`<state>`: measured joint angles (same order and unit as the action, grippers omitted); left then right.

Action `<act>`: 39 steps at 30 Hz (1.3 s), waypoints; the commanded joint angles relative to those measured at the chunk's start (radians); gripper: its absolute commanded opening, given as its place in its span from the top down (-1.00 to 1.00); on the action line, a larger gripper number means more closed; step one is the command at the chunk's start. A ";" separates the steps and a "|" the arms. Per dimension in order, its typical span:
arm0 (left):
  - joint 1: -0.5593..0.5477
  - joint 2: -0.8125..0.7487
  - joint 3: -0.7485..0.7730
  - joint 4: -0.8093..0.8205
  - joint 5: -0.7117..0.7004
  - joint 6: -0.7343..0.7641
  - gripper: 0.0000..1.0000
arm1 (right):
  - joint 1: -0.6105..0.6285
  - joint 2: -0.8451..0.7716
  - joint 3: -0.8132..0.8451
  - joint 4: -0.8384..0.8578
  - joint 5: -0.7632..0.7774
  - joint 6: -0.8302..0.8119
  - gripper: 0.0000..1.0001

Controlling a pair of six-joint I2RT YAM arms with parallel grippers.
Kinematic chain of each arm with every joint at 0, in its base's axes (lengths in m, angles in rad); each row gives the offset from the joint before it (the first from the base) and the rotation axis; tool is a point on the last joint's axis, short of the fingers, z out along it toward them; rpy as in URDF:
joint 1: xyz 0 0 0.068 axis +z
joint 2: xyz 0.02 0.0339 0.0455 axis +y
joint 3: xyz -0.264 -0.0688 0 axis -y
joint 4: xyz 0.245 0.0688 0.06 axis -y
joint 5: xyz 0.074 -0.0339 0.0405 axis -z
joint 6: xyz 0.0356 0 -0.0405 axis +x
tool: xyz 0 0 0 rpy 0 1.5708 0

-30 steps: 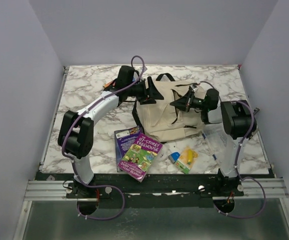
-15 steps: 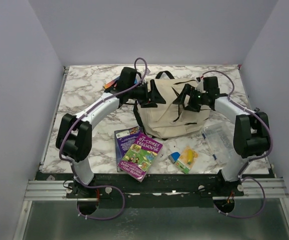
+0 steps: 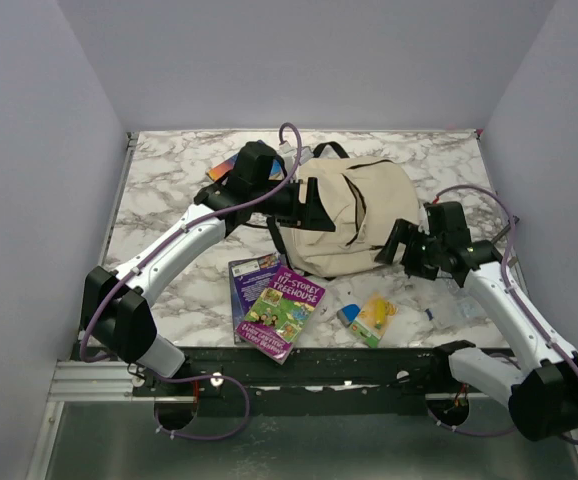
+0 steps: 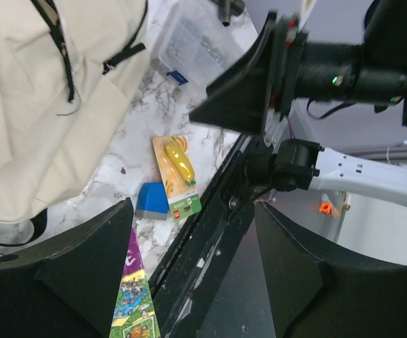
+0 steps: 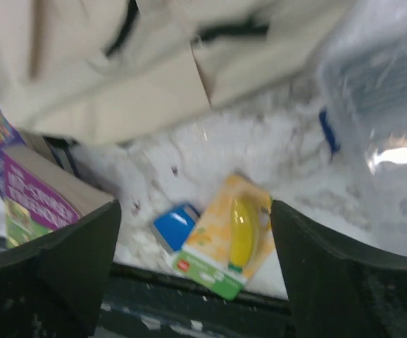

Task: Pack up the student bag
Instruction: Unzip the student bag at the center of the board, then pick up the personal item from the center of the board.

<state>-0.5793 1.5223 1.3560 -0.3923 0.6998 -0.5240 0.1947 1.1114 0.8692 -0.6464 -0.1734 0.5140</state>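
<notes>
The student bag (image 3: 354, 215), cream with black straps, lies at the middle back of the table. It also fills the top left of the left wrist view (image 4: 41, 98) and the top of the right wrist view (image 5: 147, 63). My left gripper (image 3: 314, 207) hovers at the bag's left edge. It is open (image 4: 193, 282), with nothing between its fingers. My right gripper (image 3: 399, 245) is off the bag's front right corner. It is open (image 5: 196, 274) and empty above the table.
Two books (image 3: 279, 300) lie stacked front left of the bag. A yellow banana-shaped item on a card (image 3: 377, 315) and a blue eraser (image 3: 349, 316) lie near the front edge. A clear plastic box (image 3: 459, 295) sits under my right arm. A colourful item (image 3: 221, 170) lies at back left.
My right gripper has opened, come off the bag and drawn back toward the front right. The bag has stayed where it was. My left arm has risen and drawn a little toward the front.
</notes>
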 commanded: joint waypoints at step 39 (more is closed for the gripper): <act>-0.128 -0.029 -0.002 -0.086 -0.045 0.102 -0.43 | 0.361 0.110 -0.257 -0.026 0.238 0.248 0.23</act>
<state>-0.7044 1.4944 1.3453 -0.4599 0.6685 -0.4438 0.5419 1.1793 0.5819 -0.7048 0.0143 0.7731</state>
